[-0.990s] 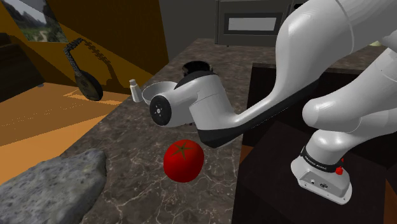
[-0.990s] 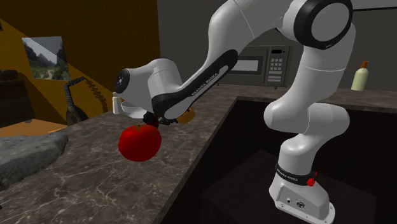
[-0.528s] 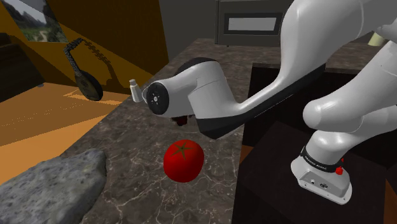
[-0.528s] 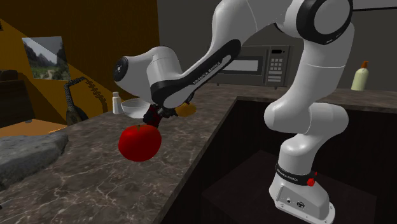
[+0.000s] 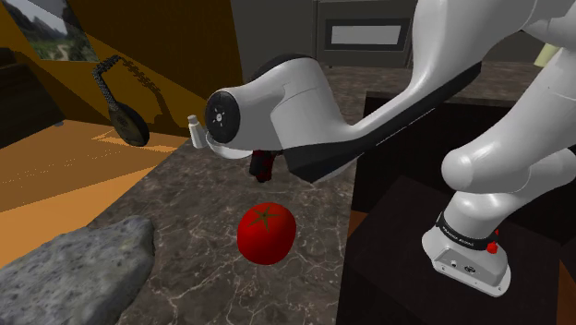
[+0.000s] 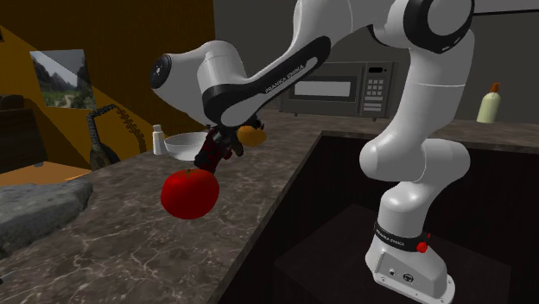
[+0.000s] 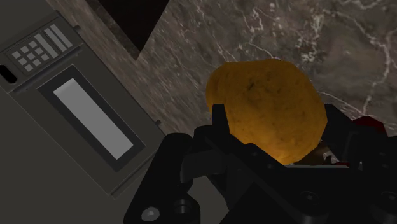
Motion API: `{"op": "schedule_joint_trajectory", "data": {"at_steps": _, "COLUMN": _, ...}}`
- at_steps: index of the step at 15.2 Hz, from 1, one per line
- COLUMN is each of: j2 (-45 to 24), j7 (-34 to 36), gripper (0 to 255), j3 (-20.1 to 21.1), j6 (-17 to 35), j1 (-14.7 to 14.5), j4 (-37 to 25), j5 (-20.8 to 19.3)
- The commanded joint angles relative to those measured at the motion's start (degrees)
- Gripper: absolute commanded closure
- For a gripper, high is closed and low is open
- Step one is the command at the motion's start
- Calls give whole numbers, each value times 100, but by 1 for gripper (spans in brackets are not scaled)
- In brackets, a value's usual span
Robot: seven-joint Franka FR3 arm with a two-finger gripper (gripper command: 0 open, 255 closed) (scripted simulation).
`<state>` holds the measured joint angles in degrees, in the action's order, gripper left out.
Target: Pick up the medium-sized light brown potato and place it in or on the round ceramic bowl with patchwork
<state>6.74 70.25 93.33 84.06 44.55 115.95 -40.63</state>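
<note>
Potato [image 7: 267,108]: orange-brown, lumpy oval with a dull, faintly speckled skin and no sheen. The end effector [image 7: 277,124] is closed on it. One black finger [image 7: 221,130] presses one flank and the other finger sits on the opposite side, so the grip is across the short axis near the middle.

In the second exterior view the potato [image 6: 251,135] sits centre-left of the frame. It looks lifted clear of the counter [image 6: 129,233], under the white wrist.

Handling, as a judgement: firm and rigid, moderate weight, not fragile. The skin is rough enough not to slip, but the rounded shape could roll in the jaws if gripped off-centre. The mid-body hold looks right and there is no need to regrip.

The bowl [image 6: 183,145] is drawn plain white with no patchwork visible. It stands on the counter left of the potato, beside a small white bottle [image 6: 158,138].

A red tomato [image 6: 189,192] lies on the counter lower left of the end effector, close beneath the carry path, and could be bumped if the arm drops early. In the shoulder view the tomato [image 5: 267,234] is just below centre.

A microwave [image 6: 337,86] stands at the back, upper centre.
</note>
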Motion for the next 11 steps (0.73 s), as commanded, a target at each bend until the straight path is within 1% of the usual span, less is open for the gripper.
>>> {"op": "schedule_joint_trajectory", "data": {"at_steps": 1, "j2": -160, "j7": -14, "gripper": 255, "j3": -189, "j6": -200, "j1": -247, "j4": -124, "j5": -123}}
{"op": "schedule_joint_trajectory", "data": {"at_steps": 2, "j2": -279, "j7": 5, "gripper": 255, "j3": -359, "j6": -322, "j1": -469, "j4": -182, "j5": -207}}
{"op": "schedule_joint_trajectory", "data": {"at_steps": 3, "j2": -373, "j7": 10, "gripper": 255, "j3": -673, "j6": -430, "j1": -827, "j4": -239, "j5": -275}}
{"op": "schedule_joint_trajectory", "data": {"at_steps": 4, "j2": -266, "j7": -92, "gripper": 255, "j3": -926, "j6": -417, "j1": -1037, "j4": -276, "j5": -214}}
{"op": "schedule_joint_trajectory", "data": {"at_steps": 6, "j2": -165, "j7": -236, "gripper": 255, "j3": -1270, "j6": -460, "j1": -1341, "j4": -367, "j5": -166}}
{"op": "schedule_joint_trajectory", "data": {"at_steps": 7, "j2": -31, "j7": -354, "gripper": 255, "j3": -1298, "j6": -432, "j1": -1309, "j4": -405, "j5": -86}}
{"op": "schedule_joint_trajectory", "data": {"at_steps": 11, "j2": 180, "j7": -653, "gripper": 255, "j3": -1544, "j6": -515, "j1": -1454, "j4": -601, "j5": 12}}
